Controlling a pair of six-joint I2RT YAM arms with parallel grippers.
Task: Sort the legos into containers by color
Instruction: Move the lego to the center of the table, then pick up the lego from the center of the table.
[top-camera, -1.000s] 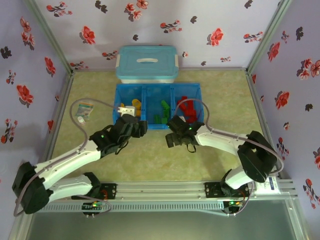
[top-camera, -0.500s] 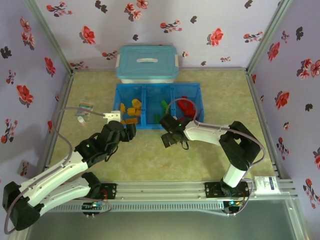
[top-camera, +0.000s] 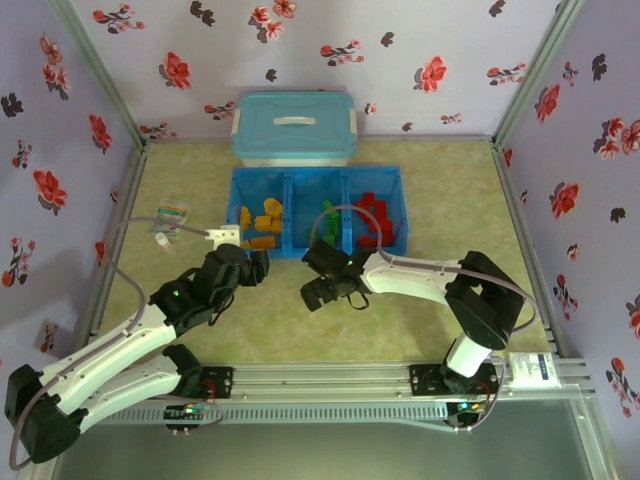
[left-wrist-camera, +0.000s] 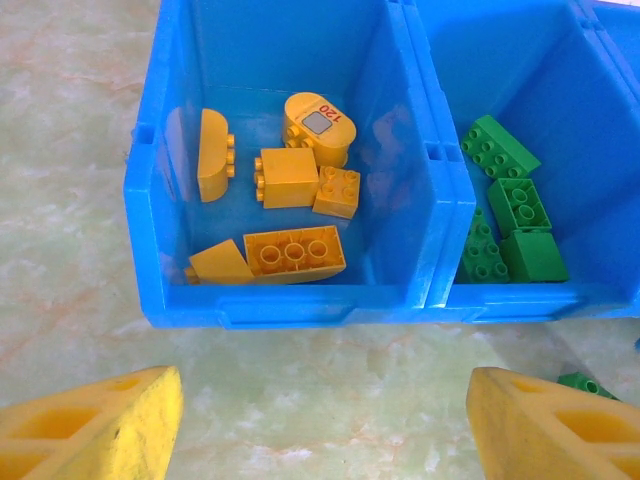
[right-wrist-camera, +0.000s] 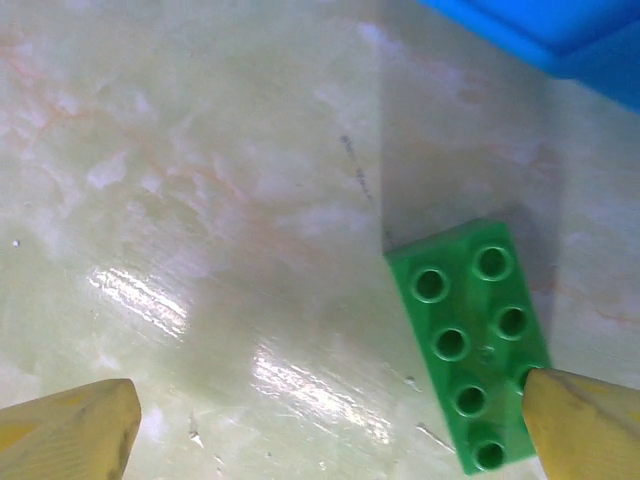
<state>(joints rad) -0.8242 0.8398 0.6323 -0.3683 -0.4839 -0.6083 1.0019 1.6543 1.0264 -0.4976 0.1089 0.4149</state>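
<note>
Two robot arms work over a pale marbled surface (right-wrist-camera: 200, 150) where one bright blue tray (left-wrist-camera: 290, 315), divided into three equal compartments, sits in front of a light-blue lidded box (top-camera: 295, 128).

The left compartment (left-wrist-camera: 270, 60) holds six yellow bricks (left-wrist-camera: 293, 252): an arched piece, a rounded one marked "120", a cube, a small square block, a long eight-stud brick and a wedge. The middle compartment (left-wrist-camera: 520, 70) shows four green bricks (left-wrist-camera: 520, 203) clustered toward its near wall. The right compartment (top-camera: 395, 185) carries a heap of red bricks (top-camera: 370, 218), too tightly piled in the top view to count.

The left end effector (left-wrist-camera: 325, 400) hovers just short of the tray's near wall, its two yellow fingers spread apart with nothing between them.

The right end effector (right-wrist-camera: 330, 400) hangs low over the surface near the tray's front edge, fingers at full spread. One loose green brick (right-wrist-camera: 465, 335), a two-by-four with studs facing up, lies flat on the surface between those fingers, close beside one of them; that fingertip (right-wrist-camera: 585, 425) overlaps the brick's corner, while the other finger stands well apart from it. The brick is outside the tray, near its front wall, and is not pinched.
</note>
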